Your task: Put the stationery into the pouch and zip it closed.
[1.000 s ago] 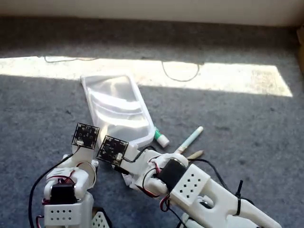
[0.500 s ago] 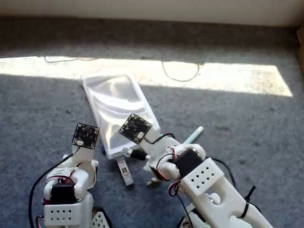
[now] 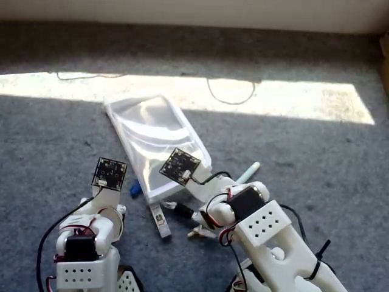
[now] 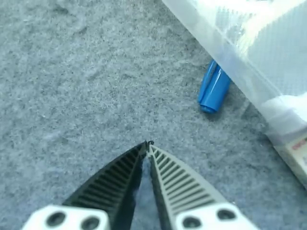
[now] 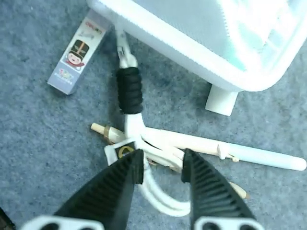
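Your floor is a grey-blue short-pile carpet (image 3: 316, 158), and it runs from 6 o'clock right up to the far edge. A bright band of sunlight (image 3: 304, 100) lies across it toward 12 o'clock, stretching from the 9 o'clock side to the 3 o'clock side, with shaded carpet on both sides of it. Along the 12 o'clock edge you see a pale cream strip (image 3: 194, 11), possibly the foot of a wall. A thin dark cable (image 3: 232, 97) loops over the sunlit band near 12 o'clock. At 2 o'clock a narrow brown edge (image 3: 385, 58) meets the carpet.
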You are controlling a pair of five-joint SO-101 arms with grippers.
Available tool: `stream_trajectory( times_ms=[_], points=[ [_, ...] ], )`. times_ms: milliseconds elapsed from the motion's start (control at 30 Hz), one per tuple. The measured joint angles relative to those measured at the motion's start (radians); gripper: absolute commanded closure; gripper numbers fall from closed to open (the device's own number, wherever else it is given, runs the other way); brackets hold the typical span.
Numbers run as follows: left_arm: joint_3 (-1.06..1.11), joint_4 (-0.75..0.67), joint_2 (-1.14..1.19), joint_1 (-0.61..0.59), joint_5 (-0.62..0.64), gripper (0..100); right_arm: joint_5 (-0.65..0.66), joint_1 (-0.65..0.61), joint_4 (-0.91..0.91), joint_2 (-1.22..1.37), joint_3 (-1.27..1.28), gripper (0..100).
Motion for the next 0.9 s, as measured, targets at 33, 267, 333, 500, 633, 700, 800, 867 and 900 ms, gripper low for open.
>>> stream_trajectory(
  times_ms=[33, 267, 333, 500, 633, 700, 800, 867, 900],
  points=[
    [0.000, 0.000, 0.000, 0.000, 0.000, 99, 0.000, 0.000, 0.000, 0.000, 0.000, 77.8],
    [0.000, 0.000, 0.000, 0.000, 0.000, 99, -0.069, -0.012, 0.000, 0.000, 0.000, 77.8],
    [0.000, 0.000, 0.000, 0.000, 0.000, 99, -0.074, -0.063, 0.000, 0.000, 0.000, 77.8],
    [0.000, 0.000, 0.000, 0.000, 0.000, 99, -0.143, -0.176, -0.060, 0.000, 0.000, 77.8],
    [0.000, 0.000, 0.000, 0.000, 0.000, 99, -0.163, -0.239, -0.137, 0.000, 0.000, 77.8],
    [0.000, 0.000, 0.000, 0.000, 0.000, 99, -0.164, -0.267, -0.163, 0.000, 0.000, 77.8],
    [0.000, 0.000, 0.000, 0.000, 0.000, 99, -0.164, -0.278, -0.193, 0.012, 0.000, 77.8],
    [0.000, 0.000, 0.000, 0.000, 0.000, 99, -0.164, -0.278, -0.230, 0.054, 0.000, 77.8],
    [0.000, 0.000, 0.000, 0.000, 0.000, 99, -0.164, -0.281, -0.250, 0.081, 0.000, 77.8]
  ],
)
